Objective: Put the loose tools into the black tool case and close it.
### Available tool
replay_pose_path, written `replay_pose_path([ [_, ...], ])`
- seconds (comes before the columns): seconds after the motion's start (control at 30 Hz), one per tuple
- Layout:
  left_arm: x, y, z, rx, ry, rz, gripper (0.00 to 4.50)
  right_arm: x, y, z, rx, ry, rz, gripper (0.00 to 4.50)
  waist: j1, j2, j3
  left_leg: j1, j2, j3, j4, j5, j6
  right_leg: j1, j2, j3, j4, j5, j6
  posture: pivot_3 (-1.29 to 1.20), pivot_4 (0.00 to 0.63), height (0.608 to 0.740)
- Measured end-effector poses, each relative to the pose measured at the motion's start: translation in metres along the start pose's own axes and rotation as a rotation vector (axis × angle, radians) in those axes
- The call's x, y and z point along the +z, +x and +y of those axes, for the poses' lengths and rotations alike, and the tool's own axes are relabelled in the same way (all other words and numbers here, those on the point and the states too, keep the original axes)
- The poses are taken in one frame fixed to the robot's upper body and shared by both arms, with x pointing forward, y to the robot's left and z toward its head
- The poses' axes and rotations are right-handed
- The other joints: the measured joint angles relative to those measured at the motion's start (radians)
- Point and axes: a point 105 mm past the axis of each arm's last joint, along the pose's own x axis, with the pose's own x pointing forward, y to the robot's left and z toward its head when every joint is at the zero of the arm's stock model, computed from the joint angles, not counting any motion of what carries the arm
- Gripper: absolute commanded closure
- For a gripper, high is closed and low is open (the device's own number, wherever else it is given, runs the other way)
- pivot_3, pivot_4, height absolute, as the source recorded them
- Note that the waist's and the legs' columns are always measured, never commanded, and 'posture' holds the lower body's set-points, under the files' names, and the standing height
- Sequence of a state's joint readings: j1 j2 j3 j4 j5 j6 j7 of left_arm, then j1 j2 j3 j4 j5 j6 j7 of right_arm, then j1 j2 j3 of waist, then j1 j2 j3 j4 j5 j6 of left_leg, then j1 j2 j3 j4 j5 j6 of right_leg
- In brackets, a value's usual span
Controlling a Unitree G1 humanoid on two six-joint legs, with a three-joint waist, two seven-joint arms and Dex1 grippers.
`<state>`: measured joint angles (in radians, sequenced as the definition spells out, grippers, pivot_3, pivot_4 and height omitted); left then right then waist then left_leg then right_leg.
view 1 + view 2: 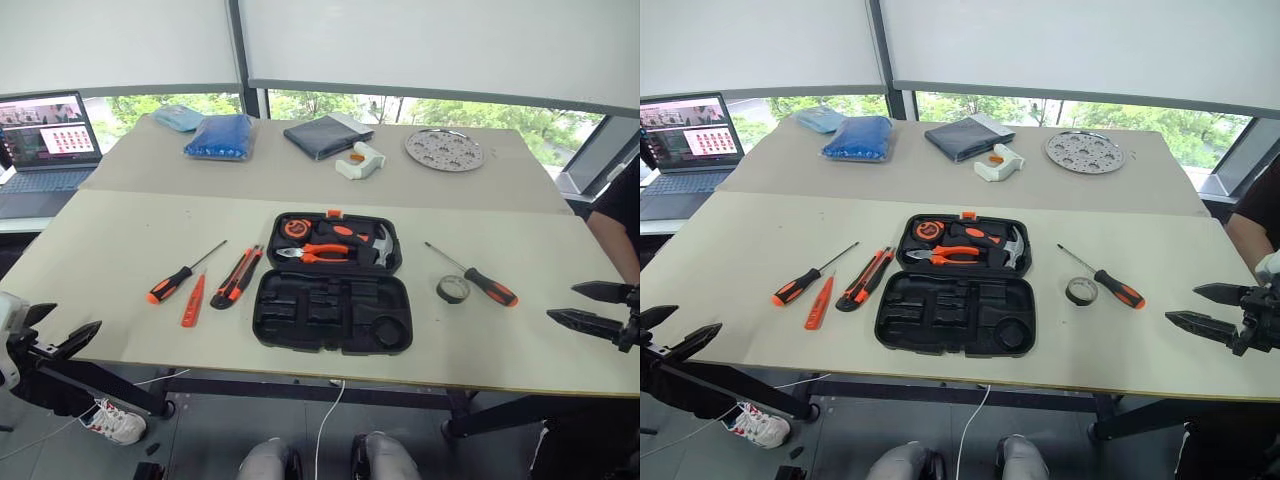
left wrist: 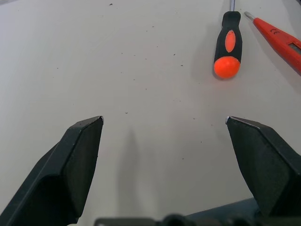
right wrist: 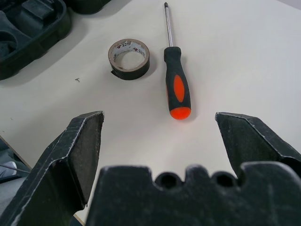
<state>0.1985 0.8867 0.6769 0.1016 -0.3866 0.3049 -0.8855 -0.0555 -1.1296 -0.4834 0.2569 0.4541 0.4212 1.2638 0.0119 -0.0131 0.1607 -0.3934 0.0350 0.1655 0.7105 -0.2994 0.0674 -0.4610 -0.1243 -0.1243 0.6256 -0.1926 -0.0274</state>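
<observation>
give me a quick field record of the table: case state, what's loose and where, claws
case: black tool case open, flat on the table; pliers and hammer in far half
left of case: screwdriver, small flat orange tool, utility knife
right of case: black tape roll, second screwdriver
left claw: open, empty
right claw: open, empty
packed so far: none of the loose tools

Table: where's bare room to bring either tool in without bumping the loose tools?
Bare table lies outside the left screwdriver, ahead of the open left tool. More lies past the right screwdriver, by the open right tool. It is crowded between the left screwdriver and the tool case, and around the tape roll.
</observation>
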Motion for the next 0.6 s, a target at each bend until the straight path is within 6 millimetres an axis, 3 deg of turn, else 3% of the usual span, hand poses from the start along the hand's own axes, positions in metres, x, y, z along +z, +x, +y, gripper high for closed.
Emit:
replay_pose_path([
  [0.13, -0.004, 0.003, -0.001, -0.007, -0.003, 0.015, 0.01, 0.001, 0.0, -0.001, -0.007, -0.009, -0.002, 0.08, 0.0, 0.0, 0.0, 0.0, 0.0, 0.0, 0.0, 0.0, 0.0, 0.0, 0.0, 0.0, 0.0, 0.0, 0.0, 0.0, 0.15, 0.718],
  [0.27, -0.002, 0.021, -0.01, -0.082, -0.02, 0.033, 0.01, 0.011, 0.004, 0.0, 0.0, -0.033, -0.022, 0.08, 0.002, 0.001, 0.0, 0.0, 0.0, 0.0, 0.0, 0.001, -0.001, 0.0, 0.0, -0.001, 0.001, 0.0, 0.0, 0.0, 0.15, 0.718],
  [0.43, 0.037, 0.052, -0.014, -0.194, 0.073, 0.01, 0.01, 0.058, 0.025, 0.043, 0.187, -0.133, -0.09, 0.08, 0.001, 0.001, 0.0, -0.001, 0.0, 0.0, 0.0, 0.001, -0.003, -0.001, 0.0, -0.001, 0.003, 0.002, 0.003, 0.0, 0.15, 0.718],
  [0.6, 0.029, 0.079, -0.021, -0.275, 0.069, 0.094, 0.01, 0.089, 0.039, 0.094, 0.351, -0.26, -0.126, 0.08, -0.003, 0.001, 0.001, -0.005, 0.0, 0.001, 0.0, 0.002, -0.002, -0.004, 0.003, -0.002, 0.003, 0.002, 0.001, 0.0, 0.15, 0.718],
])
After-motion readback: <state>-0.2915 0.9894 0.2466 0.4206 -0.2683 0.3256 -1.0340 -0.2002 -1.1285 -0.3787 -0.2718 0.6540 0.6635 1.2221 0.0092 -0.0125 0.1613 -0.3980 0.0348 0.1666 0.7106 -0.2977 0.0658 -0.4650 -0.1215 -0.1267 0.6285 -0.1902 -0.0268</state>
